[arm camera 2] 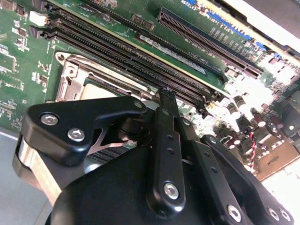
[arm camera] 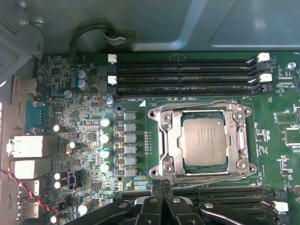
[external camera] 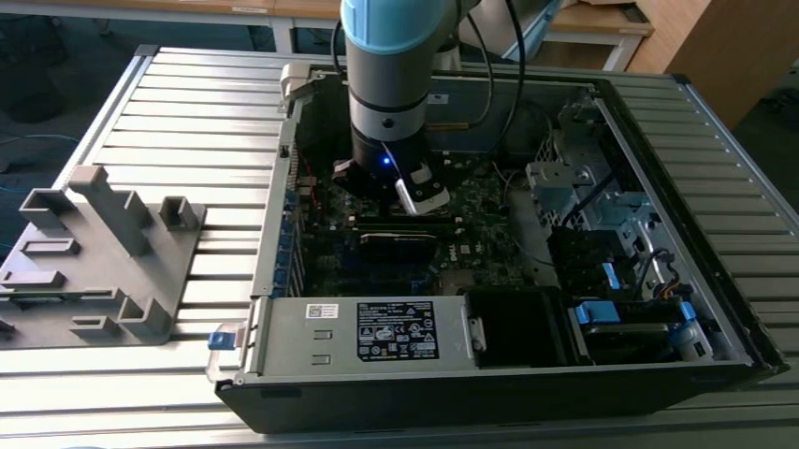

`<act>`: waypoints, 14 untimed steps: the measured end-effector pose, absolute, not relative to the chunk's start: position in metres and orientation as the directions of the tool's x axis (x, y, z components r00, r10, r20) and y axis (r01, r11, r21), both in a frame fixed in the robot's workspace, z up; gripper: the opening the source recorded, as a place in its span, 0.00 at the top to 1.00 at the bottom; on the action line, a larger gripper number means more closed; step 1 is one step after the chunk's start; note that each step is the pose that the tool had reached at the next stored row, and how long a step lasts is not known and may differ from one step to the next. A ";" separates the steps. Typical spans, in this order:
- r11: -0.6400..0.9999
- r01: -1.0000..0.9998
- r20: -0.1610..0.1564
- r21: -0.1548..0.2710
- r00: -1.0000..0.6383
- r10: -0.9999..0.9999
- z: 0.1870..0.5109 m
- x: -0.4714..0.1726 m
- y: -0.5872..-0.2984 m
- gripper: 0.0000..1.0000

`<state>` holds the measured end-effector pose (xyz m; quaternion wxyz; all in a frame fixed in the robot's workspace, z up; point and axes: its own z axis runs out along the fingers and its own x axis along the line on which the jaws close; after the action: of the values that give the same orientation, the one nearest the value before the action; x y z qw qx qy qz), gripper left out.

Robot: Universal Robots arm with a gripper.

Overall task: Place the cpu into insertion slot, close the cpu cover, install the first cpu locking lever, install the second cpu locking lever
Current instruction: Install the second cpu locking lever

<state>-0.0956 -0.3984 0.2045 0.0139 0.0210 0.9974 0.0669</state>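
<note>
The gripper [arm camera: 161, 186] is hanging just off the socket's near edge, fingers pressed together and holding nothing, since the cpu [arm camera: 204, 140] is already lying flat in the slot [arm camera: 165, 123]. The cover [arm camera: 174, 143] is lying shut around the chip, both wire levers [arm camera: 206, 104] sitting down along the frame's edges, near the memory slots [arm camera: 185, 75] beyond.

Workbench [external camera: 187, 103] top is ribbed light-grey metal slats. Grey moulded fixture block [external camera: 94, 257] sits at the exterior view's left. Wooden desks [external camera: 600, 23] on white legs stand behind; wooden cabinet panel [external camera: 724, 47] at the exterior view's right. Dark bluish floor [external camera: 56, 75]. Light is uneven, with bright glare and dark shadows.
</note>
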 end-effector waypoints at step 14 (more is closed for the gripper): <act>0.980 0.040 -0.022 0.194 -0.999 0.045 0.196 -0.097 -0.401 0.89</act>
<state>-0.0970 -0.4011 0.1965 0.0130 0.0214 0.9949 0.0974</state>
